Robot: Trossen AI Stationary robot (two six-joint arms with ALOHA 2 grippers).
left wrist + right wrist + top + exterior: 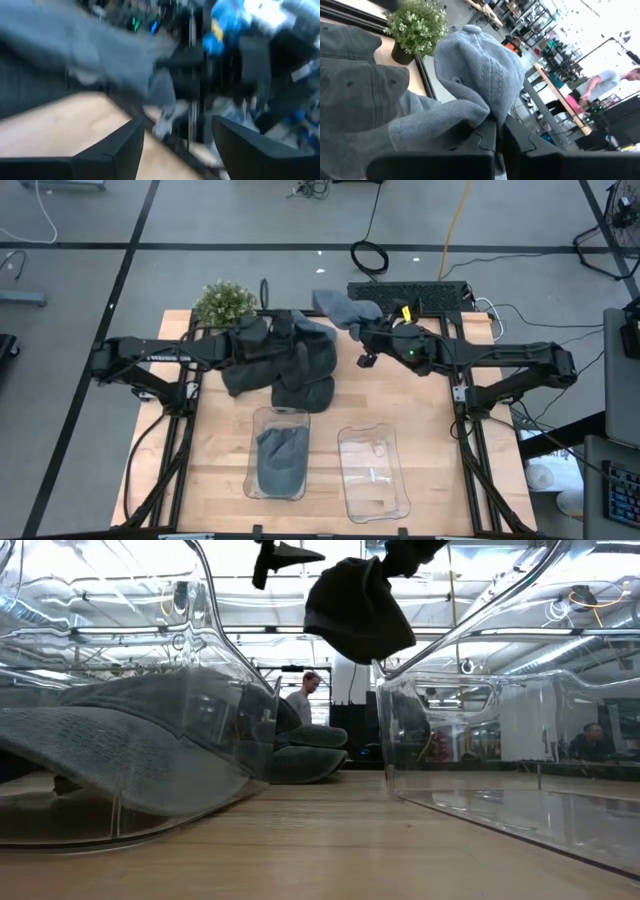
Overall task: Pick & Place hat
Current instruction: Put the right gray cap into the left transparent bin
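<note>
Grey hat hangs clenched in the right tool; left tool gapes empty.

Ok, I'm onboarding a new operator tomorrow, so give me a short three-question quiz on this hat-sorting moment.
1. True or false: both clear bins already hold a hat.
2. Which gripper has a hat lifted off the table?
A. left gripper
B. right gripper
C. neither
3. Fill in: the potted plant stands at the table's far ____ corner, seen from above.

Key
1. False: only the left bin holds a grey hat; the right one is empty.
2. B: it is shut on a grey cap, held in the air above the pile of hats; the left gripper is open and holds nothing.
3. left
</note>
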